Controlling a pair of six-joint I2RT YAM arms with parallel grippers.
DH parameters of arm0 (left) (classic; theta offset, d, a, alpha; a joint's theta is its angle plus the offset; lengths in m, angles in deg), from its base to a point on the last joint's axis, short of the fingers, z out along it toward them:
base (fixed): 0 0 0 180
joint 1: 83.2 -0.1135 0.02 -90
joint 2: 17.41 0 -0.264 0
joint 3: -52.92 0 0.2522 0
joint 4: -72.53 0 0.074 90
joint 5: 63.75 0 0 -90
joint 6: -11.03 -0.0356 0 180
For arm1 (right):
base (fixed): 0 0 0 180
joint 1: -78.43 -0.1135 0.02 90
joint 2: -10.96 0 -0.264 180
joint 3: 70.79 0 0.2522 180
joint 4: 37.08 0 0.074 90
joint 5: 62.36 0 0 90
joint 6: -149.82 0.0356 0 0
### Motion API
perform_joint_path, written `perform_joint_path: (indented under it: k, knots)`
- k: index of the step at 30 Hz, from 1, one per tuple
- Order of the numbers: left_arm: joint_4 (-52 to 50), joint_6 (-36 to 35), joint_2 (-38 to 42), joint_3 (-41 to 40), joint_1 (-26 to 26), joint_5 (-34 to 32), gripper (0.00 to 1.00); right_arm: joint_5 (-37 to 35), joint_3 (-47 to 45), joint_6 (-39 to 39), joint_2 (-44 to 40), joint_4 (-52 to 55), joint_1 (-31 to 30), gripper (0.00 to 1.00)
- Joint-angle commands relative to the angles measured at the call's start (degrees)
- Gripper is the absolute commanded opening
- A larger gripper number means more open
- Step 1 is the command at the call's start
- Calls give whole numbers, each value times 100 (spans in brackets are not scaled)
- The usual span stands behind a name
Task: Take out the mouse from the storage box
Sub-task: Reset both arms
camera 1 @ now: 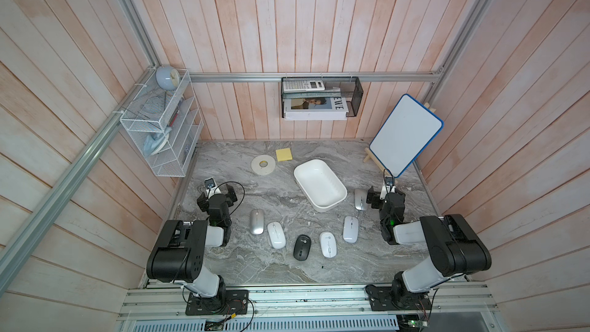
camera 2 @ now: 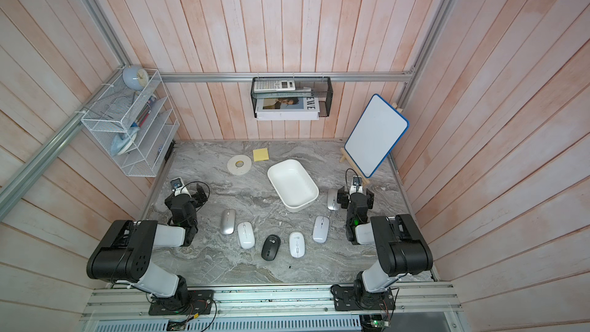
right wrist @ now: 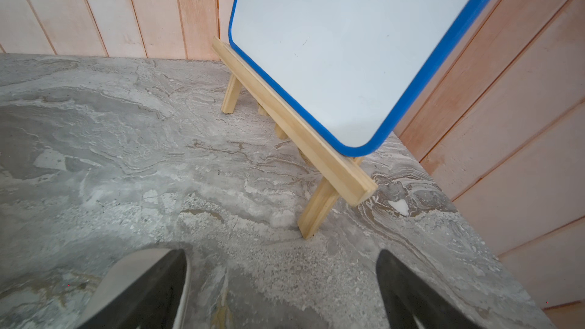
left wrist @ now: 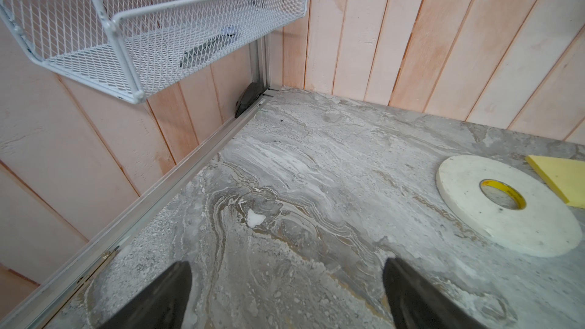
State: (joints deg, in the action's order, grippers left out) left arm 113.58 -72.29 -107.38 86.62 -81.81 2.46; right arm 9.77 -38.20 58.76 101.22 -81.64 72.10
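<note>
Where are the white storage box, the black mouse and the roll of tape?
storage box (camera 1: 319,183): a top view, its bare inner floor.
black mouse (camera 1: 302,247): a top view, middle of its back.
roll of tape (left wrist: 459,191): left wrist view, its flat white face.

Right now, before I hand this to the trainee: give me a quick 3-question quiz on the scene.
1. True or false: the tub holds a mouse.
2. How many mice lie on the table? A: 4. B: 6. C: 8.
3. Fill in: the black mouse lies between two ____ mice.
Key: 1 false; 2 B; 3 white.
</note>
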Motion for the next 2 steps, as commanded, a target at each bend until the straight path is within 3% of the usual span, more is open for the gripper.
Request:
perform_joint_path:
  k: [1,2]
  knots:
    - [13,0,50,56,7,41,100,29,77,100,-53,117,25,98]
    - [21,0,45,54,11,40,100,28,85,98,-54,123,26,98]
